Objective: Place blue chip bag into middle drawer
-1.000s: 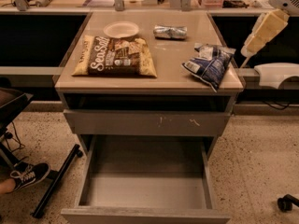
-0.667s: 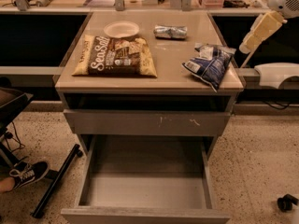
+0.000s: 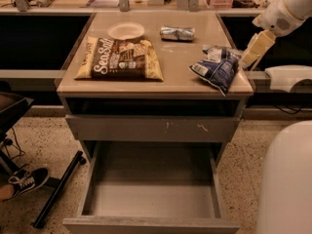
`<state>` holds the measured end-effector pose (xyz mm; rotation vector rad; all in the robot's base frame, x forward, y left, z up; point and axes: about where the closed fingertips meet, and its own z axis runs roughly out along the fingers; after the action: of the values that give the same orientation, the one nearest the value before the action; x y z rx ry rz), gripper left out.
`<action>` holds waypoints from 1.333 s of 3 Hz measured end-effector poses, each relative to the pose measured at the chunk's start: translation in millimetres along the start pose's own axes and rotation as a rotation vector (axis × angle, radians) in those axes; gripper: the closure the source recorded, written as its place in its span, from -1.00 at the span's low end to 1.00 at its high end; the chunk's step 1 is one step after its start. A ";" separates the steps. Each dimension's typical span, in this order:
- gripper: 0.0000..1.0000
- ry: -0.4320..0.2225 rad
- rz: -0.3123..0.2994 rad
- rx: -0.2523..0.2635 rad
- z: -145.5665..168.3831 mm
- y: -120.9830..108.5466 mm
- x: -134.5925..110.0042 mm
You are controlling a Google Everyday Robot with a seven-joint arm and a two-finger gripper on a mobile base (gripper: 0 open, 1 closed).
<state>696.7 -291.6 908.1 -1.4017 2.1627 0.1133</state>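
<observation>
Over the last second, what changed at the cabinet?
The gripper came down and to the left. Its tip is now at the right edge of the blue bag; contact cannot be told. Nothing was visibly taken hold of or let go. The blue bag, tan bag, plate, foil packet and open drawer stayed as they were.

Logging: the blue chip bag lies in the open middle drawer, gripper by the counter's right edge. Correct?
No. The camera view shows the blue chip bag on the countertop near its right front corner, not in the open middle drawer. The gripper is indeed by the counter's right edge, beside the bag.
</observation>
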 end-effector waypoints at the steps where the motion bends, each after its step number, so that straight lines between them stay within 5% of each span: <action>1: -1.00 -0.020 -0.071 -0.058 14.9 10.1 -17.0; 2: -1.00 -0.052 -0.160 -0.105 27.5 24.4 -47.6; 3: -1.00 -0.056 -0.160 -0.101 30.9 22.7 -49.3; 4: -1.00 -0.057 -0.103 -0.168 68.3 27.5 -28.0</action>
<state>708.9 -231.9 858.3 -1.5805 2.0696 0.2989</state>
